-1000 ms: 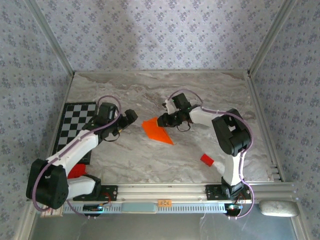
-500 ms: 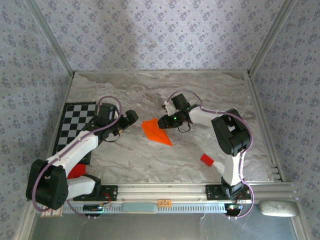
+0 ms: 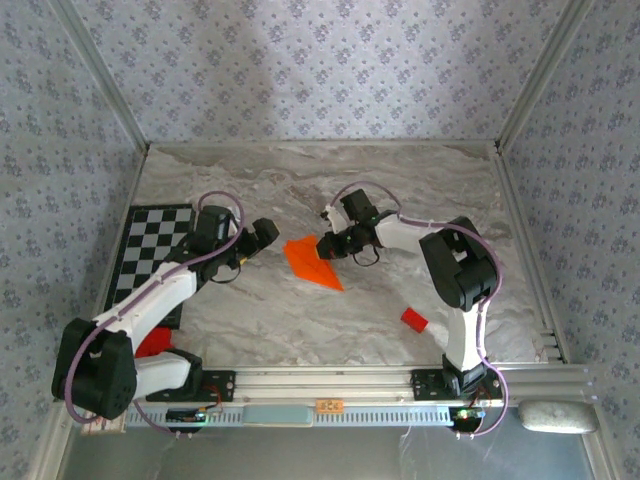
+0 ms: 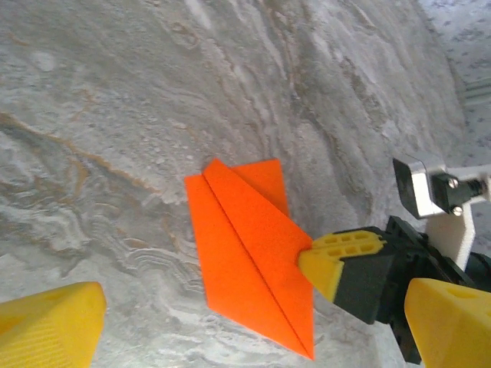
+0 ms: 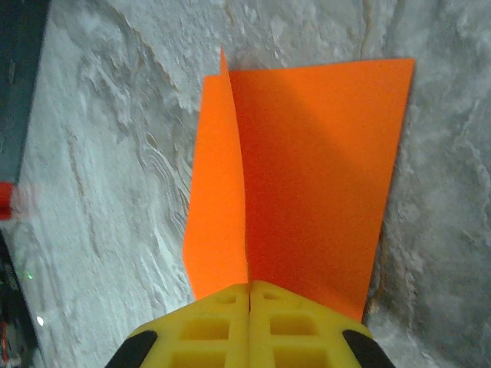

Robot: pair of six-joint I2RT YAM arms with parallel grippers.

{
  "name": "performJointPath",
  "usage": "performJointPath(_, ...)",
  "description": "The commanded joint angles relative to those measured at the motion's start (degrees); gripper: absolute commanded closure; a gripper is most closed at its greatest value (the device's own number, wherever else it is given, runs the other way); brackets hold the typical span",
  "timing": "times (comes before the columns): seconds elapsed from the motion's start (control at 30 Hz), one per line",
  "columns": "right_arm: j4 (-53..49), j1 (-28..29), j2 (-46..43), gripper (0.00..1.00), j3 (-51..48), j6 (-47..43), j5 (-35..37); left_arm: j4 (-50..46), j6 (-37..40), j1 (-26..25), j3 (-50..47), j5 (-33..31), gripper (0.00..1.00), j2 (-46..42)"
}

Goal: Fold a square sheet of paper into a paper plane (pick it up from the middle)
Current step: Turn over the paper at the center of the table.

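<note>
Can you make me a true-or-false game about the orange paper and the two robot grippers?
1. The orange paper lies on the checkerboard mat. False: it lies on the marble table, apart from the mat.
2. The right gripper is shut, at the paper's edge. True.
3. The left gripper holds the paper. False: it is open beside the paper, not touching it.
4. A small red block sits on the table too. True.
</note>
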Motion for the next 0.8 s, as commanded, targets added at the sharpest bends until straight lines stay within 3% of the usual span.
performJointPath(0.0,6.2,-0.9,-5.3,1.00,-3.3,3.9,-2.3,6.7,0.8,0.4,-1.6,5.7,0.02,-1.1)
performJointPath(0.13,17.5,-2.6,-11.1,1.00,-7.4,12.3,-5.4,14.6,-0.8,-0.4,-3.4,10.5,0.03,-2.4)
performJointPath(0.43,36.2,-3.8,-18.3,1.00,-11.0,31.9,-9.0,30.1,-3.5,-5.2,-5.8,12.7,0.11,-3.4)
performJointPath(0.6,41.7,-3.9,-20.2,1.00,-11.4,38.6,-10.9,35.2,-3.9,-6.4,-5.3,12.9,0.29,-2.4)
performJointPath(0.77,46.5,-3.6,-20.8,0.99,-11.9,43.4,-12.1,39.2,-4.9,-6.7,-5.1,14.1,0.39,-1.0)
